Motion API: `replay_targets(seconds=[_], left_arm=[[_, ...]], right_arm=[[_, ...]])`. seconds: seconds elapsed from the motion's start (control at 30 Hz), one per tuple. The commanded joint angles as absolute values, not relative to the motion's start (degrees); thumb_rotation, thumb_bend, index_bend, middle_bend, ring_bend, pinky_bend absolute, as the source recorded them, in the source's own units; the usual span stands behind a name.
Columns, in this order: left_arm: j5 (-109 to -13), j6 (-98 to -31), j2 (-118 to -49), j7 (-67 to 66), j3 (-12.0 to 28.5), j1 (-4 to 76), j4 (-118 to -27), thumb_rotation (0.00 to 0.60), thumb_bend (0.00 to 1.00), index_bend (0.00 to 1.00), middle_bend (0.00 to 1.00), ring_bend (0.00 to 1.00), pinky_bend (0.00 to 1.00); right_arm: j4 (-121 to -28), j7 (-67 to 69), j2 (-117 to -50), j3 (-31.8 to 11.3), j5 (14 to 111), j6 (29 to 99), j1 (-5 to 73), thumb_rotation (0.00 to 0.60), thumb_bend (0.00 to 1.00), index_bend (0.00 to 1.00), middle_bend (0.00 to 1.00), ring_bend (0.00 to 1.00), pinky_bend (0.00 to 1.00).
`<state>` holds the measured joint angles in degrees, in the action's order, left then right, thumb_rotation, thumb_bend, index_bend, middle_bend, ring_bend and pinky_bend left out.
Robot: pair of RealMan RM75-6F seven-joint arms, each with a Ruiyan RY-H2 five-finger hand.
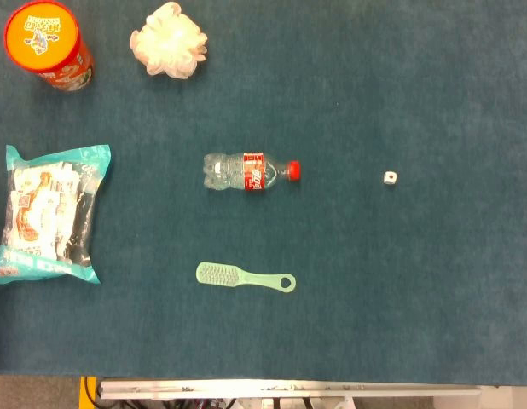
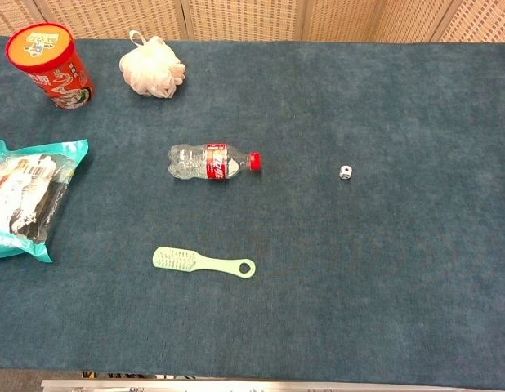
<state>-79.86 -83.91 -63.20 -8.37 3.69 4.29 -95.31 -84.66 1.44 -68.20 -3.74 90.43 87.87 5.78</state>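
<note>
Neither the left hand nor the right hand shows in the head or chest view, so their pose and whether they hold anything cannot be told. On the napped teal table cloth (image 1: 434, 290), a clear crinkled plastic bottle (image 1: 249, 171) with red cap and label lies on its side near the middle, a pale green brush (image 1: 244, 277) just below it. A small white die (image 1: 390, 177) sits well to the right; a glossy snack bag (image 1: 50, 213), an orange canister (image 1: 47, 44) and a white mesh puff (image 1: 169, 39) lie to the left.
</note>
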Motion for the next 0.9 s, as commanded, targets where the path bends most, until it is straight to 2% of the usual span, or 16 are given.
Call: replay_targets(seconds=[0.03, 0.43, 0.67, 0.9], left_arm=[[-79.5, -83.7, -63.1, -8.5, 3.7, 4.3, -95.4, 0.6, 0.35, 0.37, 0.25, 0.2, 0.33], [-78.8, -84.4, -62.7, -8.3, 3.8, 3.7, -95.7, 0.6, 0.35, 0.37, 0.26, 0.2, 0.33], [-79.4, -84.0, -62.4, -7.8, 3.5, 3.8, -95.6, 0.6, 0.35, 0.37, 0.26, 0.2, 0.34], [-80.1, -85.1, -62.2, -8.0, 3.2, 3.3, -96.3, 0.6, 0.35, 0.37, 0.27, 0.21, 0.34]], right_arm=[[-84.6, 1.6, -68.2, -3.8, 90.2, 87.6, 5.9, 0.6, 0.47, 0.24, 0.22, 0.13, 0.21], [-85.1, 0.8, -68.0, -3.5, 89.9, 84.7, 7.3, 0.6, 0.47, 0.24, 0.22, 0.14, 0.23], [-85.2, -0.5, -69.0, -3.2, 92.7, 85.1, 8.5, 0.6, 0.47, 0.41, 0.42, 0.33, 0.33], [-88.6, -7.6, -67.0, -3.1, 92.5, 78.1, 12.4, 0.6, 0.47, 0.5, 0.51, 0.43, 0.49]])
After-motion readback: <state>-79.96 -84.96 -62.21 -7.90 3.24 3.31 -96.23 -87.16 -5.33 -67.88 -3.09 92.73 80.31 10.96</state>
